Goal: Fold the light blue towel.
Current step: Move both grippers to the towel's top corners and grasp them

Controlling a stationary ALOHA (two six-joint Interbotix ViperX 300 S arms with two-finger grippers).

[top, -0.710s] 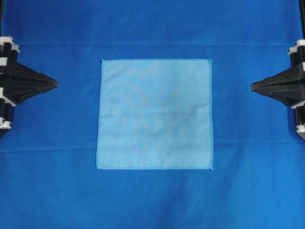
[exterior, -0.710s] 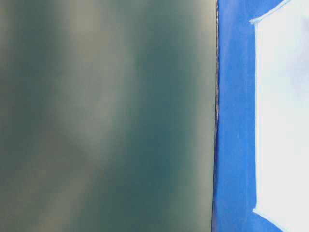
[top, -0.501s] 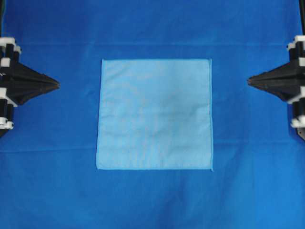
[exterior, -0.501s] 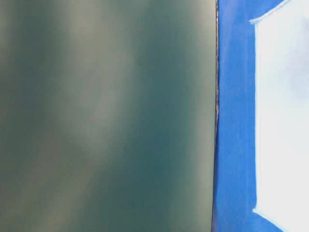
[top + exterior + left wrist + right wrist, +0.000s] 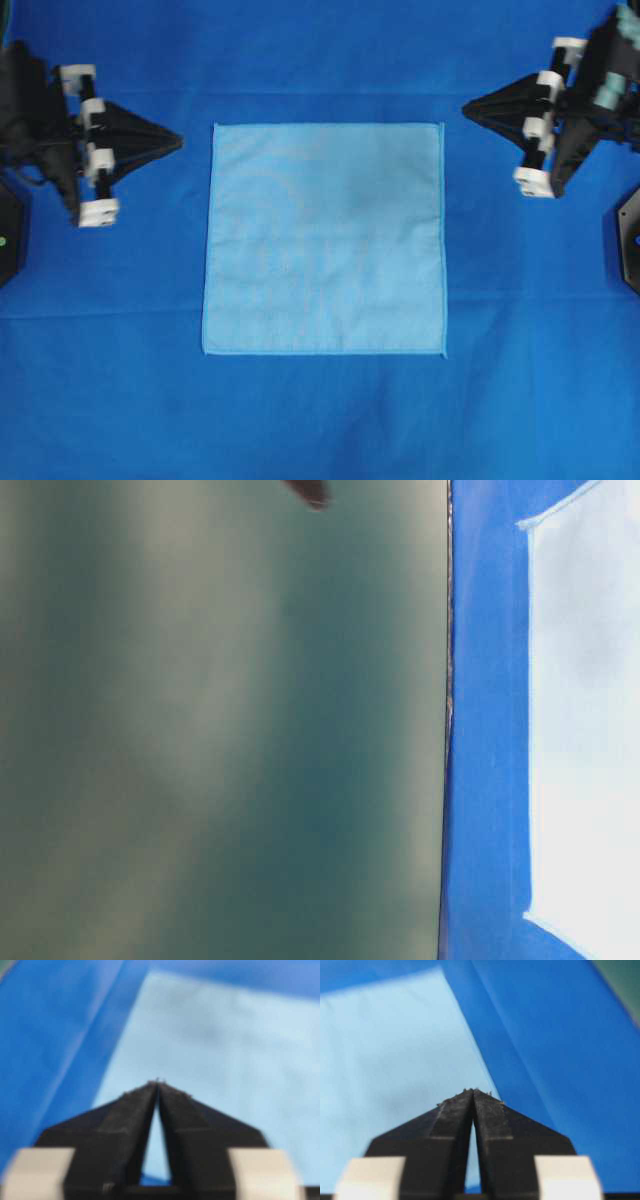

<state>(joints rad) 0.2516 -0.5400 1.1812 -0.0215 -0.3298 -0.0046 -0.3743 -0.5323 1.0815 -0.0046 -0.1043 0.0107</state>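
The light blue towel point(image 5: 324, 239) lies flat and unfolded, centred on the blue cloth backdrop point(image 5: 320, 420). The left hand point(image 5: 178, 143) and right hand point(image 5: 468, 104), both pinched together and empty, hover beside its far corners. The table-level view is mostly a blurred grey-green surface point(image 5: 220, 730), with the towel cut off at the right edge.

The overhead view looks straight down and takes in the whole light blue towel point(image 5: 324, 238) on the royal-blue backdrop point(image 5: 320, 420). The table-level view sits very close and turned sideways, a blurred grey-green surface point(image 5: 220, 740) filling everything from 6 through 9 to 12 o'clock. Each wrist view looks along its own closed fingertips, left gripper point(image 5: 157, 1081) and right gripper point(image 5: 472, 1090), sharing the towel.
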